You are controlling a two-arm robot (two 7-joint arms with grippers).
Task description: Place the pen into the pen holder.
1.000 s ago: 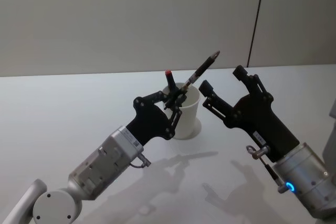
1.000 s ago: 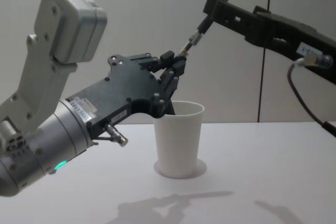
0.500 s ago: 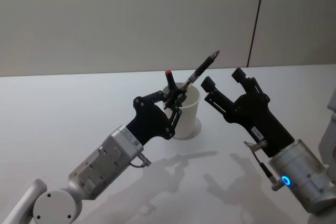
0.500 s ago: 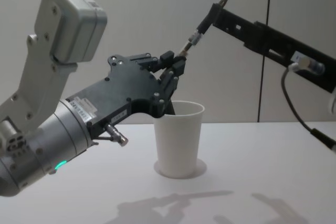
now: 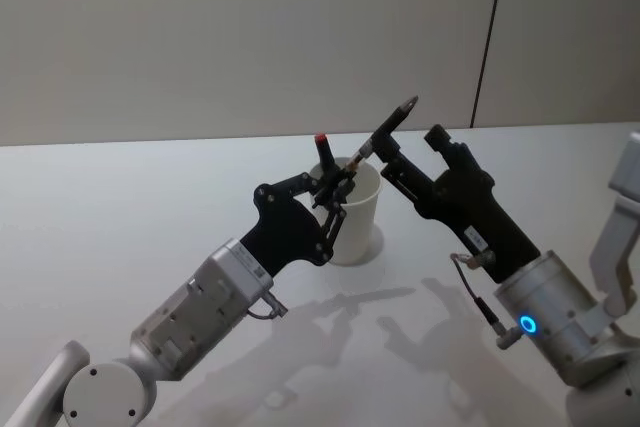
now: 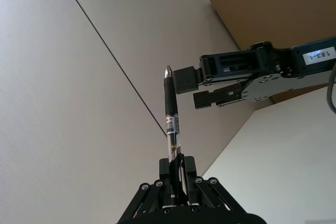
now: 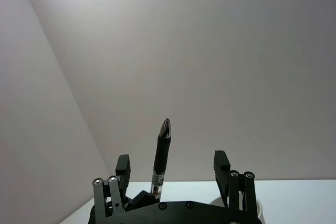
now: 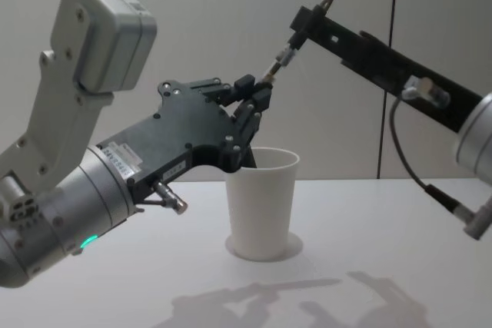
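A black pen (image 5: 385, 130) tilts up and to the right above the pen holder (image 5: 355, 219), a white paper cup on the table. My left gripper (image 5: 336, 185) is shut on the pen's lower end, just over the cup's rim (image 8: 261, 155). My right gripper (image 5: 410, 145) is open. In the right wrist view the pen (image 7: 161, 153) rises between the right gripper's (image 7: 171, 162) two fingers, touching neither. From the chest, one right finger (image 8: 307, 18) overlaps the pen's upper part (image 8: 281, 54). The left wrist view shows the pen (image 6: 170, 111) gripped at its base.
A red-tipped black stick (image 5: 322, 150) stands up at the cup's far left rim. The white table (image 5: 120, 207) spreads to both sides of the cup. A grey wall with a dark vertical seam (image 5: 488, 37) lies behind.
My right gripper has moved left toward the cup, and its open fingers now straddle the pen's upper part. The left gripper and the pen have stayed still.
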